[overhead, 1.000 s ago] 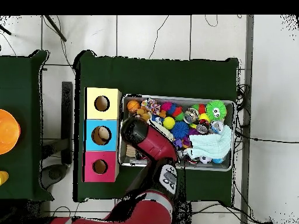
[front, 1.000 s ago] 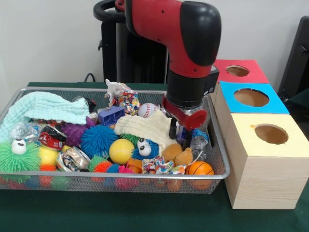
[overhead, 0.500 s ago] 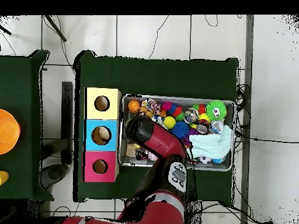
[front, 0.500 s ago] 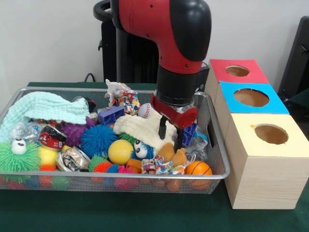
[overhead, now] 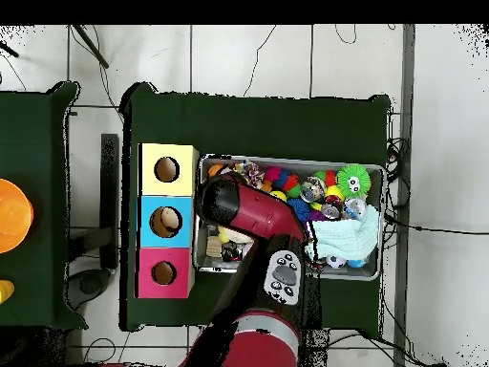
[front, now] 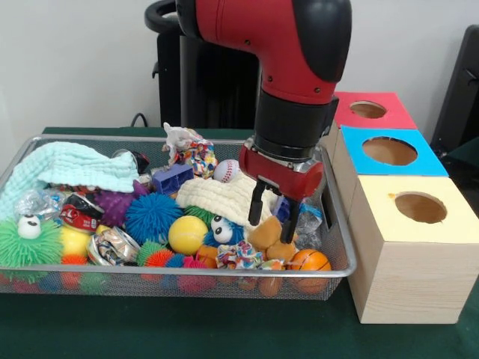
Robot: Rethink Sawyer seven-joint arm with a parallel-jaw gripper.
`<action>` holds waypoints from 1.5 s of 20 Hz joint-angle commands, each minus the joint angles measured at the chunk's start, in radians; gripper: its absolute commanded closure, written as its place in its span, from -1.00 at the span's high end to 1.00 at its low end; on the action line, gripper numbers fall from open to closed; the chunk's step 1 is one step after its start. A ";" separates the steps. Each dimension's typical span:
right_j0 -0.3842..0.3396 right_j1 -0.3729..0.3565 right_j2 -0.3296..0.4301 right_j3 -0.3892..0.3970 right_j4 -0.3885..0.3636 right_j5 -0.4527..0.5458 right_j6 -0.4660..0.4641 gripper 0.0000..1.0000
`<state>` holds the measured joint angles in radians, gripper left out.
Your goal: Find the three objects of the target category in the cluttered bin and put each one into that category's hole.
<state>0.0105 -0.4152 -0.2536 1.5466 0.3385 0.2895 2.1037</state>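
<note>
1. The gripper (front: pixel 270 212) hangs low over the right-hand part of the wire bin (front: pixel 338 247) in the front view. Its two dark fingers (front: pixel 257 203) point down and stand apart, with a gap between them. Nothing is clamped in that gap.
2. A brown plush toy (front: pixel 269 239) lies directly below the fingertips. Its rounded top sits just under them. Whether the tips touch it cannot be told.
3. The plush is tan-orange, soft and lumpy, in two rounded masses. It is wedged among other items near the bin's front wall.
4. Just to the picture's right of the plush, and below the gripper, rests a small orange basketball (front: pixel 310 260) with dark seams.
5. To the picture's left of the gripper lies a cream knitted cloth (front: pixel 220 198). A blue fuzzy toy with white eyes (front: pixel 223 229) lies beside the plush, and a yellow ball (front: pixel 188 234) sits further left.
6. Behind the gripper, toward the bin's far wall, sits a white baseball (front: pixel 227 170).
7. To the picture's right of the gripper, outside the bin, stand three boxes with round holes: yellow box (front: pixel 419 213), blue box (front: pixel 389 153), red box (front: pixel 370 111).
8. In the overhead view the arm (overhead: pixel 250 215) covers the bin's end nearest the boxes, and the gripper itself is hidden beneath it.
</note>
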 commanded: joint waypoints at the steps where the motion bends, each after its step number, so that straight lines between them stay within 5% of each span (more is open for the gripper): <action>1: -0.027 0.018 0.066 -0.101 -0.092 -0.010 0.004 1.00; 11: -0.070 0.031 0.111 -0.014 -0.094 -0.110 0.104 1.00; 19: -0.038 0.078 0.056 0.052 0.015 -0.064 0.250 1.00; 30: 0.023 0.097 -0.016 -0.001 0.065 0.045 0.255 1.00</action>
<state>0.0120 -0.3610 -0.2813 1.5250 0.3405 0.2489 2.1037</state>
